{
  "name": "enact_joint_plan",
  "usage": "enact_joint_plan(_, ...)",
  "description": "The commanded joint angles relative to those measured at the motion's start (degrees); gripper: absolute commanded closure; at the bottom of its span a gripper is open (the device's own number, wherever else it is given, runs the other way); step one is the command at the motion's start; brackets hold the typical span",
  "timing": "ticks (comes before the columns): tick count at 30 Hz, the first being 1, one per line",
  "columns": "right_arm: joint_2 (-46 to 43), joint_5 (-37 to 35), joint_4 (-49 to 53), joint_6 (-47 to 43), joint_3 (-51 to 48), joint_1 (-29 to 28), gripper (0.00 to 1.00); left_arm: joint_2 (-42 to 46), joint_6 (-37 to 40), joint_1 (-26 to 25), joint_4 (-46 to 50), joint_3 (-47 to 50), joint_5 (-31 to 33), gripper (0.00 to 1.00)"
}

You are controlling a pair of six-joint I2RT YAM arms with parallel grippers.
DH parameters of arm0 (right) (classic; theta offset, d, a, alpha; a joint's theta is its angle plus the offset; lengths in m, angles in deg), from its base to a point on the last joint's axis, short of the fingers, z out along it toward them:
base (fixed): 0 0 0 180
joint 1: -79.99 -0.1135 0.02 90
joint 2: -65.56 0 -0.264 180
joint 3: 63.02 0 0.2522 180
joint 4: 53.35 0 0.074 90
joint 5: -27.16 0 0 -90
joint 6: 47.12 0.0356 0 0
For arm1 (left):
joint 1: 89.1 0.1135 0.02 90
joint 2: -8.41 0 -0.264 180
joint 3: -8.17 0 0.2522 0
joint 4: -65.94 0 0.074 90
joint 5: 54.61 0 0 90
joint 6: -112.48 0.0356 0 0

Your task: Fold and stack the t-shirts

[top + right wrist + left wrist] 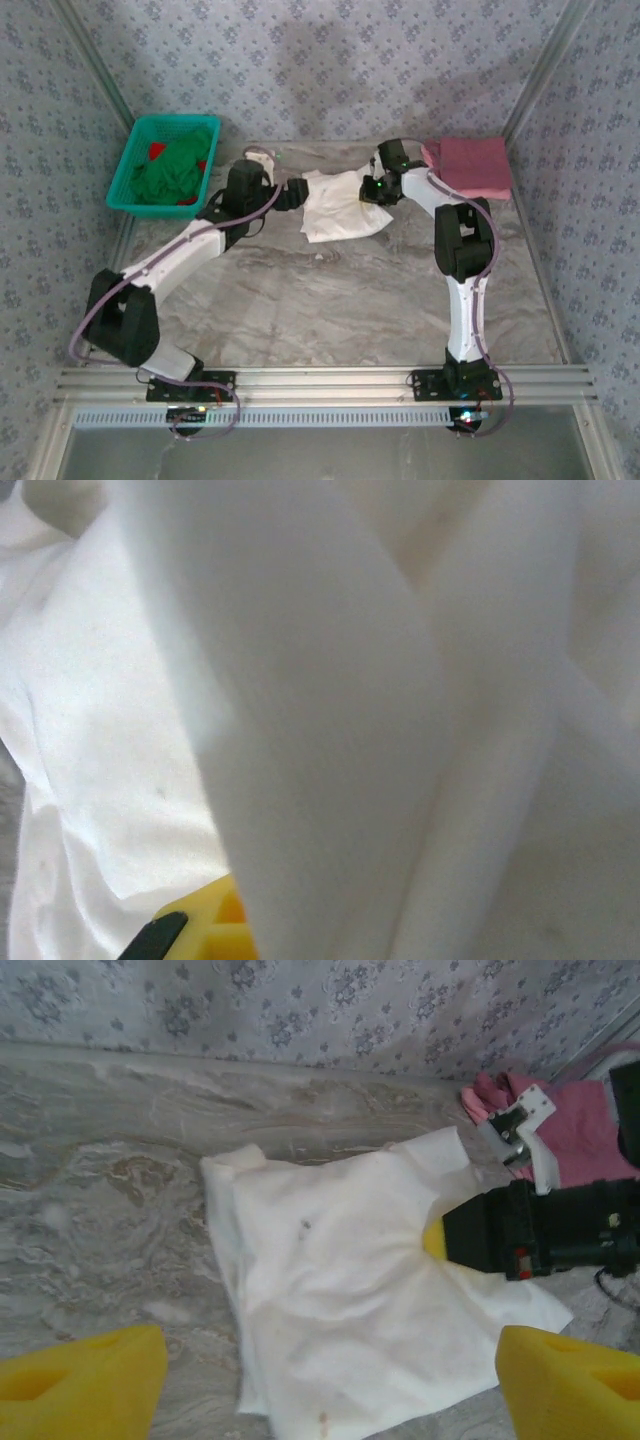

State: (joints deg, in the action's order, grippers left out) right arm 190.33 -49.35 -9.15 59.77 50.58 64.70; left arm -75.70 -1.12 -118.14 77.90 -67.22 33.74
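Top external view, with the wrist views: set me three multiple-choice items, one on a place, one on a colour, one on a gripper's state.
1. Where does the pink t-shirt lie?
A. under the left arm
B. at the table's far right corner
C. between the arm bases

2. What colour is the mesh basket?
A. teal
B. yellow
C. black

3. How is the right gripper?
A. open over bare table
B. shut on the pink t-shirt
C. shut on the white t-shirt

Answers:
1 B, it sits folded by the far right wall corner.
2 A, its walls and rim are teal.
3 C, its jaws pinch a white fold in the left wrist view.
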Motion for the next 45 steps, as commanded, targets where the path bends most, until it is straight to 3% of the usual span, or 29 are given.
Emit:
enact_joint_plan(1,-2.16,-9.24,10.05,-12.49,5.86,0.61,1.00,1.24,2.01,-0.08,-3.18,5.23,2.27,0.11)
enact_joint_plan(5,-1.99,-13.71,14.82,-21.61,11.55,2.45,1.00,1.89,2.76,-0.08,-0.25,5.87,2.22,0.11)
enact_joint_plan(12,1.87,-23.16,24.65,-28.49,28.39,8.75,1.00,2.99,2.50,-0.64,-2.30,8.36,1.05,0.10)
enact_joint_plan(17,6.04,-22.69,25.22,-31.45,38.29,13.39,1.00,2.08,3.45,-1.11,-2.50,8.39,0.06,0.10)
enact_joint_plan(22,9.82,-22.20,21.10,-35.13,42.06,15.83,1.00,0.49,3.47,-1.55,-1.84,8.95,-0.28,0.10)
enact_joint_plan(29,12.82,-23.55,14.41,-33.94,43.92,18.49,1.00,0.34,2.59,-1.88,-1.93,10.12,-0.02,0.09)
enact_joint_plan(38,14.46,-14.22,11.58,-22.29,49.93,22.55,1.00,-2.38,3.35,-1.89,-2.40,9.75,1.22,0.09)
enact_joint_plan(45,16.64,-15.98,7.66,-21.13,50.39,24.58,1.00,-4.48,3.20,-1.92,-2.21,9.68,0.65,0.08)
